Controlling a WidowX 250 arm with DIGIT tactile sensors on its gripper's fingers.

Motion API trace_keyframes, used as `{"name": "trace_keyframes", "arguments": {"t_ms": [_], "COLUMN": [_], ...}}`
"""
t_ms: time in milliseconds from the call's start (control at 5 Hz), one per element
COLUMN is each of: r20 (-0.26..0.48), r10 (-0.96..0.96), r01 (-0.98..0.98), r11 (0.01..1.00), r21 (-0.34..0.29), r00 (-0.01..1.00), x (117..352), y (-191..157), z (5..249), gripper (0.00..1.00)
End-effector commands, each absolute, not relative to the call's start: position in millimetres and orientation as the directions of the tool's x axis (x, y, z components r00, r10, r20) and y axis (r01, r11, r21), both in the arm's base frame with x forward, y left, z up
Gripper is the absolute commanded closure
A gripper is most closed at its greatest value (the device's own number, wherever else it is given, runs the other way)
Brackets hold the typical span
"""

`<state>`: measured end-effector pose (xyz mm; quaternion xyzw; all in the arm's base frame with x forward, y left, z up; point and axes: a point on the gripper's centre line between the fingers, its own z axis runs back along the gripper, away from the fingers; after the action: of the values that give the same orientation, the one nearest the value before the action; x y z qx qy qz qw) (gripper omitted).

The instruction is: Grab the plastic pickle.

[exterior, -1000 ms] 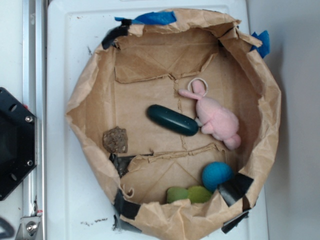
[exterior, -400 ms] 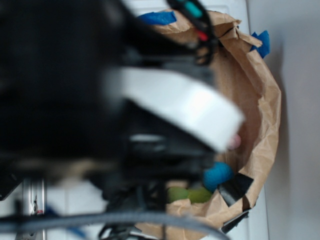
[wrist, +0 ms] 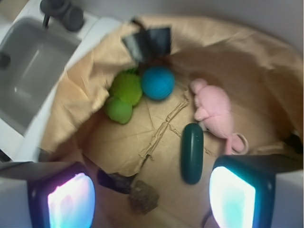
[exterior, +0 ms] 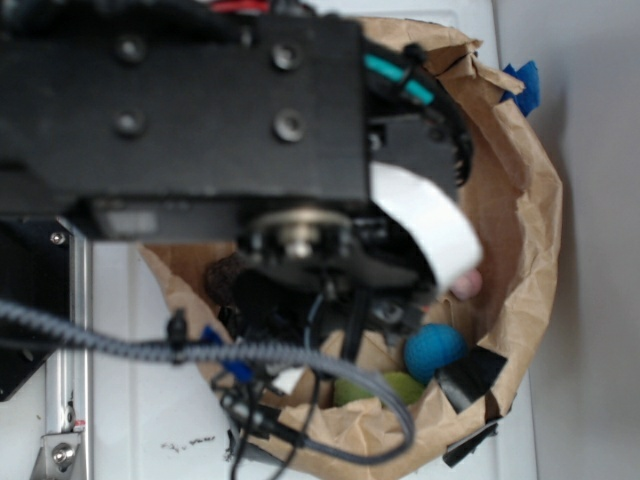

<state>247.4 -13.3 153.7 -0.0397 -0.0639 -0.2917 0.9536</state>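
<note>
Since the earlier frames the arm has been brought over the paper-lined basket (exterior: 520, 200), so that most of it is now hidden in the exterior view. In the wrist view the gripper (wrist: 151, 192) is seen spread wide, with nothing held between its two lit fingers (wrist: 232, 198). The plastic pickle (wrist: 192, 153) is lying on the brown paper floor, just beside the pink plush bunny (wrist: 214, 112) and apart from the blue ball (wrist: 157, 82). It is placed inside the opening, nearer to the right-hand finger in this view. Its long axis runs away from the camera, roughly across the line between the fingers, so a small sideways correction before descending is probably needed.
</note>
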Motion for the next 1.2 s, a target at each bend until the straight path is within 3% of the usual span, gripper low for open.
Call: {"name": "trace_keyframes", "arguments": {"t_ms": [0, 200, 400, 600, 800, 1000], "r20": [0.161, 0.147, 0.166, 0.257, 0.274, 0.237], "r10": [-0.537, -0.520, -0.571, -0.591, -0.581, -0.552], "r01": [0.551, 0.535, 0.587, 0.618, 0.612, 0.579], "r11": [0.833, 0.839, 0.807, 0.785, 0.790, 0.813], "r21": [-0.055, -0.095, -0.065, -0.033, -0.037, -0.057], "r00": [0.828, 0.841, 0.804, 0.764, 0.766, 0.799], "x": [269, 275, 269, 269, 278, 284], "y": [0, 4, -7, -13, -12, -11], "z": [125, 111, 96, 71, 50, 40], "gripper": [0.00, 0.00, 0.00, 0.00, 0.00, 0.00]}}
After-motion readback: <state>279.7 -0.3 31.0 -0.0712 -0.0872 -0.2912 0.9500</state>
